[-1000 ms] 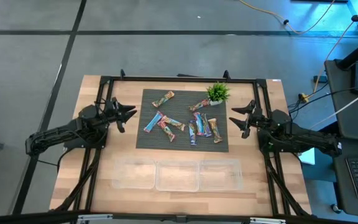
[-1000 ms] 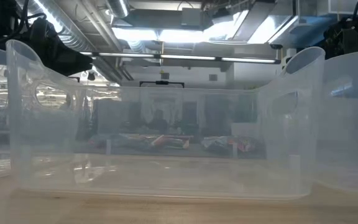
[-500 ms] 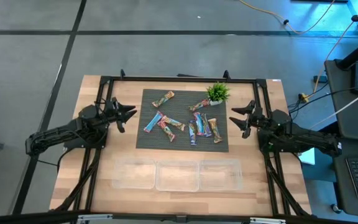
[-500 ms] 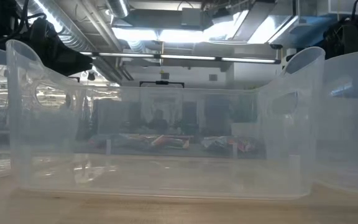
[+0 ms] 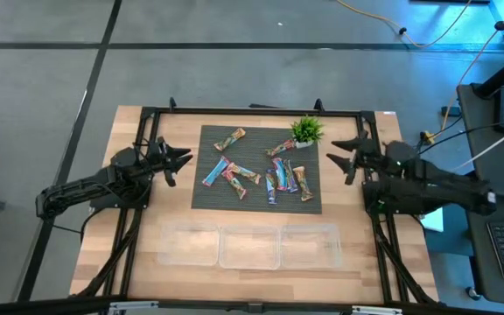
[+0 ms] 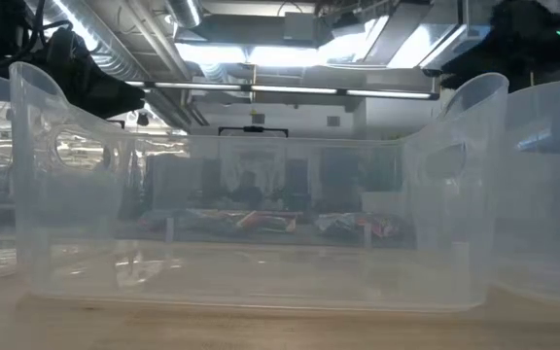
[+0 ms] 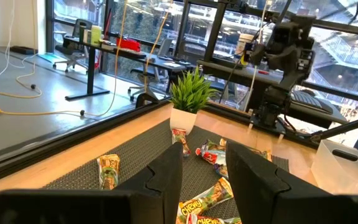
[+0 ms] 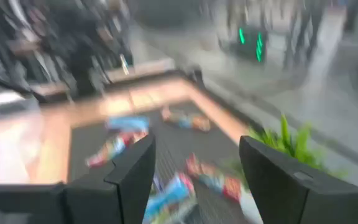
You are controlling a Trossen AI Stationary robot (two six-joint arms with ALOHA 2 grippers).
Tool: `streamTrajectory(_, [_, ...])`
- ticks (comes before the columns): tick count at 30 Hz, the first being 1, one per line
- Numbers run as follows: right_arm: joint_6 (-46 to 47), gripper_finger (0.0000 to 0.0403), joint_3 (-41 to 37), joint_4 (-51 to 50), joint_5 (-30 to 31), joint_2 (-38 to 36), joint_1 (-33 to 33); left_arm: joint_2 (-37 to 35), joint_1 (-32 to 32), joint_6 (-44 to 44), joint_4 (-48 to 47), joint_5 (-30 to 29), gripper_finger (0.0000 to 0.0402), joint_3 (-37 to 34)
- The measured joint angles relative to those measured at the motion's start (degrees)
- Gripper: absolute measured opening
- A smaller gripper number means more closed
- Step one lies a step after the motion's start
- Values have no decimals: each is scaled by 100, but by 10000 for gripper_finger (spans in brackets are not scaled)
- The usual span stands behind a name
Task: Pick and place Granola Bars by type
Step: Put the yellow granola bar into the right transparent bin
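High view: nearest me three clear bins [image 5: 249, 246] sit in a row, beyond them Granola Bars [image 5: 269, 175] scattered on the dark mat [image 5: 208, 197], left gripper [image 5: 182, 161] and right gripper [image 5: 335, 159] flanking it, both fingers apart, holding nothing.

Two dark arms, one on each side of the high view. Left arm bent at middle left, reaching toward the middle; left gripper [image 5: 182, 160] with fingers apart, holding nothing. Right arm at middle right, stretched toward the middle; right gripper [image 5: 338, 155] with fingers spread wide, empty. Both grippers pointing toward each other.
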Motion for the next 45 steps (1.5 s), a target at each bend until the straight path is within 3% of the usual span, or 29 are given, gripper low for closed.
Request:
streamTrajectory(4, [957,234,897,-1045,128,1449,0,-1,1,0,64,-123,116,1])
streamTrajectory(7, [1890,234,1366,-1480,-172,2526,0,-1,1,0,58,-184,116,-1])
streamTrajectory(10, [2486,234,1695,-1561,-648,3498,6,1,0,0,52,-183,116,0])
streamTrajectory(19, [3619,228,2127,-1611,-762,5532,396,-1,1,0,77,-586,116,-1])
streamTrajectory(25, [4426,228,2146,-1744,-645,6292,715,0,1,0,87,-658,116,0])
streamTrajectory(37, [4970,224,2158,-1766,-585,7172,975,1,1,2,90,-679,116,1])
streamTrajectory(45, [5088,147,2154,-1794,-558,7194,973,1,1,2,90,-679,116,-1])
